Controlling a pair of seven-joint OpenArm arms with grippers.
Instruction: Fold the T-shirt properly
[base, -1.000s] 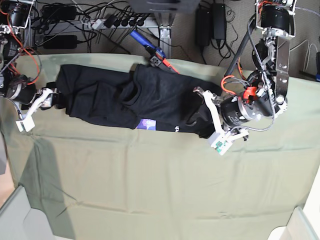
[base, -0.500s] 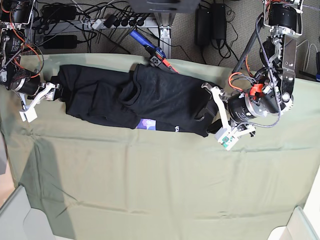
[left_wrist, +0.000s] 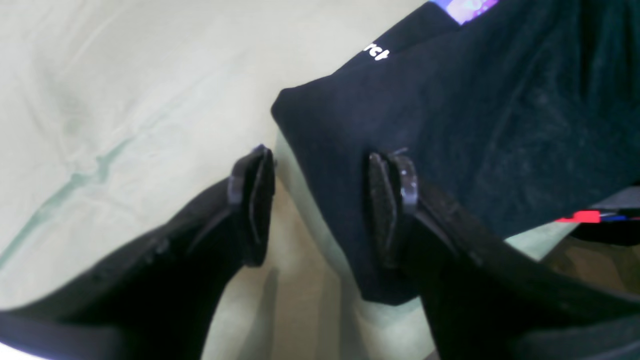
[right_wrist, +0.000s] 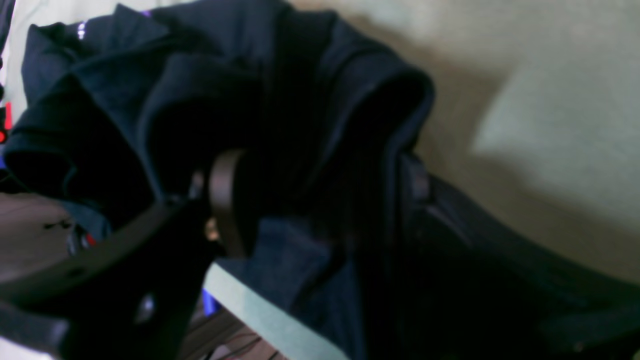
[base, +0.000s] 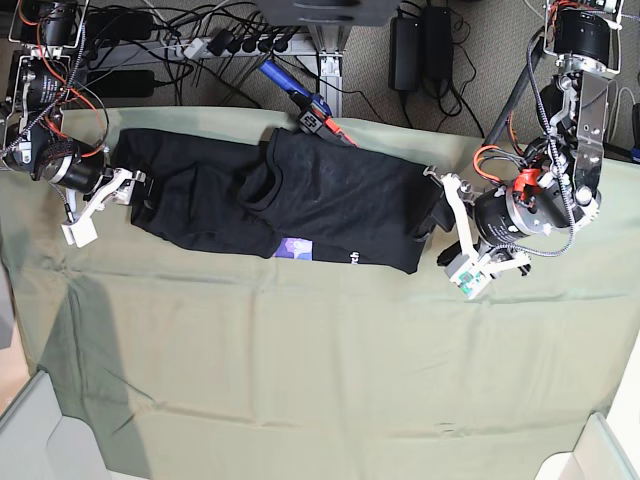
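**Both Grippers Set at Opposite Ends of the Shirt**

Base view: you see the T-shirt (base: 290, 205) stretched in a long band across the far part of the green cloth (base: 320, 370). The left gripper (base: 455, 235) and right gripper (base: 100, 205) flank its two ends, likely placed for an end-to-end fold.

Left wrist view: the left gripper (left_wrist: 320, 205) stands wide, one finger over the shirt's edge, one over the cloth, gripping nothing.

Right wrist view: the right gripper (right_wrist: 315, 200) is spread wide, bunched fabric between its fingers, not clamped.

Open left end effector (left_wrist: 320, 200), T-shirt (left_wrist: 450, 125) corner between fingers
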